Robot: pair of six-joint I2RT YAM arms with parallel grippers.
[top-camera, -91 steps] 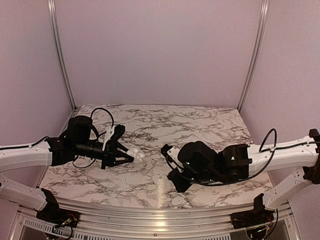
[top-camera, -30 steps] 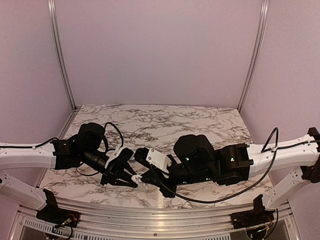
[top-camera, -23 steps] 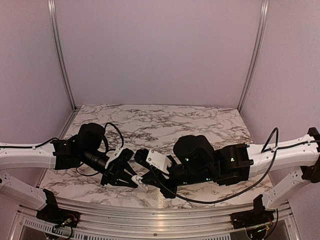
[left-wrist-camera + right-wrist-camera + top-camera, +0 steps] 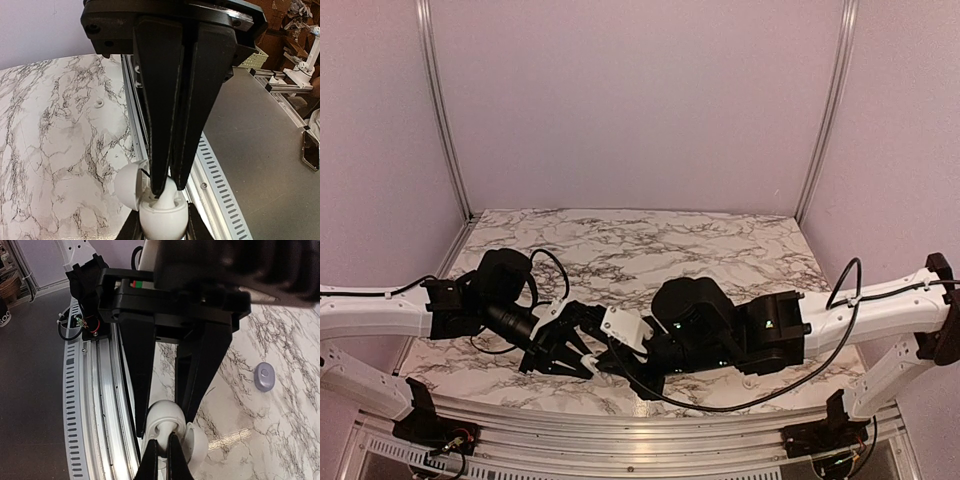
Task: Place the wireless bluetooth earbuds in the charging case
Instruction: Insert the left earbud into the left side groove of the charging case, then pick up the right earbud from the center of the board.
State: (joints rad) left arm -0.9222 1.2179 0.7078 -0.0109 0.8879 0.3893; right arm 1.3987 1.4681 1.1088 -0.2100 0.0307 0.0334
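Note:
The charging case [image 4: 163, 224] is a white egg-shaped shell with its lid [image 4: 127, 186] hinged open to one side. My left gripper [image 4: 162, 226] is shut on the case body, one finger on each side, near the table's front edge [image 4: 588, 364]. My right gripper [image 4: 164, 456] is shut on a white earbud [image 4: 165, 429], whose end sits in the case's open well [image 4: 169, 416]. From the left wrist view, the right gripper [image 4: 168, 187] comes down from above with the earbud [image 4: 168, 198] at its tips. Another earbud is not visible.
The aluminium rail [image 4: 100, 390] of the table's front edge runs right beside the case. A small lavender oval piece [image 4: 264, 376] lies on the marble top [image 4: 650, 250]. Both arms crowd the front centre of the table, wrists almost touching.
Over the last second my right arm has slid left, bringing its gripper tips onto the case held by my left gripper. The left gripper has stayed nearly still.

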